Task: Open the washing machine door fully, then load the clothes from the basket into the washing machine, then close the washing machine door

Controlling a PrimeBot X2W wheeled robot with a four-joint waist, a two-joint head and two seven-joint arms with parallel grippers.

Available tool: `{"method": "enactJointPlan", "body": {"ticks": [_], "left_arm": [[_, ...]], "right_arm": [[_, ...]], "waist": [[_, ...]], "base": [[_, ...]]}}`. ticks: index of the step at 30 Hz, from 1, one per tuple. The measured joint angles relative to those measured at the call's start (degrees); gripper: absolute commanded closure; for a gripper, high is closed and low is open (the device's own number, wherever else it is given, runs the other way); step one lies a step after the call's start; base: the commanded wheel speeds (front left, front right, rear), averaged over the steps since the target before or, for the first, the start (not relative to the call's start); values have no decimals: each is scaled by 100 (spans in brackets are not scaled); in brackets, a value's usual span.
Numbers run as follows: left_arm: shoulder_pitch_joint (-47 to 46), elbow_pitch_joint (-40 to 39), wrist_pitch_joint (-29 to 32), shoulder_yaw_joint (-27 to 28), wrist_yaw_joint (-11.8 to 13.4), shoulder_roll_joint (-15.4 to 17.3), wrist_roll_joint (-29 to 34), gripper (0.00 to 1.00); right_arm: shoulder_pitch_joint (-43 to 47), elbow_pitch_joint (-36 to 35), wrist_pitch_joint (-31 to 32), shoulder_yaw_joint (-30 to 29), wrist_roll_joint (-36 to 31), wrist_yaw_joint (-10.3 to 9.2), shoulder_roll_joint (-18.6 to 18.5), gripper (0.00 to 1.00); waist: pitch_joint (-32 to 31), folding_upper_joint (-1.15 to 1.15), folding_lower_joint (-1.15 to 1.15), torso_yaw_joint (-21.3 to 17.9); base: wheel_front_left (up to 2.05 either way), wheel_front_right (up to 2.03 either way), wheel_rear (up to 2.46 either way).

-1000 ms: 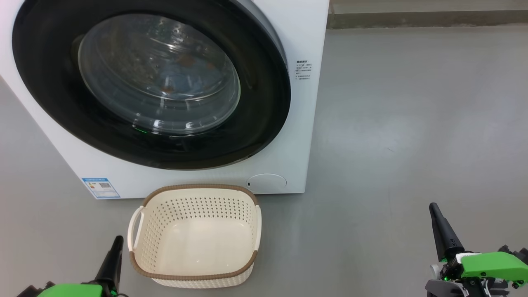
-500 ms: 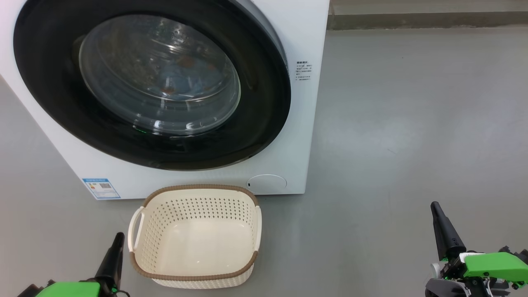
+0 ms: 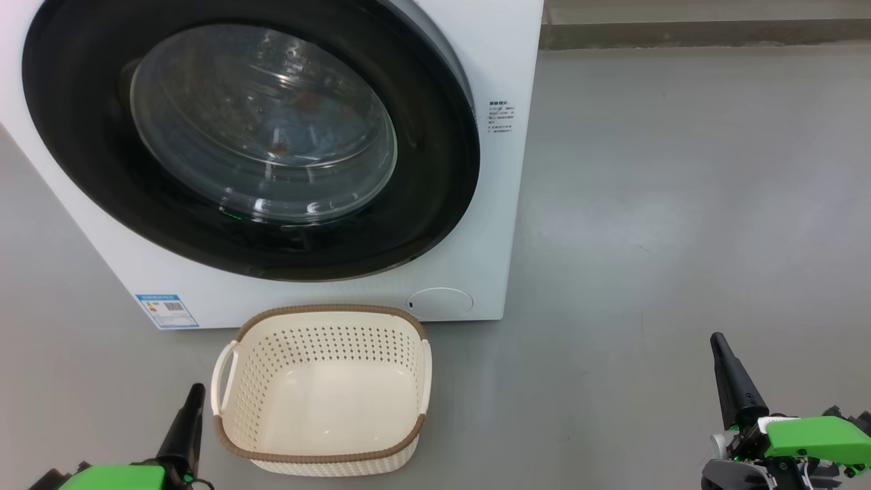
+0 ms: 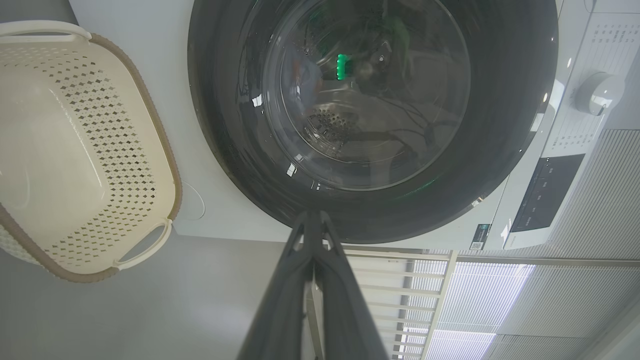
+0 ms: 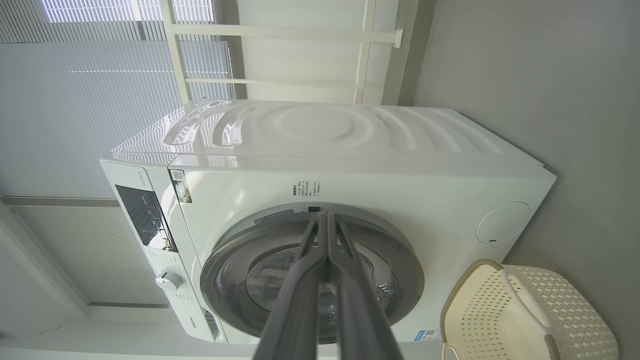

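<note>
Holding our left claw (image 3: 196, 395) and right claw (image 3: 716, 344) low at either side, each with its fingers pressed together on nothing, we judged them parked clear because no work remained for them. Just beyond the left claw the basket (image 3: 326, 309) sat empty on the floor (image 3: 680, 204), close before the foot of the washing machine (image 3: 490, 224), placed there, we supposed, for a short reach to the drum. Farther back the washing machine door (image 3: 422, 170) lay shut against the front, and the clothes (image 3: 299, 129) showed through it as blue cloth with orange patches, so the task looked finished.
</note>
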Motion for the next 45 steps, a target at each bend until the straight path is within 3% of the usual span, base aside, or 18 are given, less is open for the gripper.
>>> {"method": "enactJointPlan", "body": {"ticks": [45], "left_arm": [[-1,0,8,12,0,-4,1,100]], "right_arm": [[1,0,0,0,0,0,2,100]], "waist": [[0,0,0,0]], "base": [[0,0,0]]}}
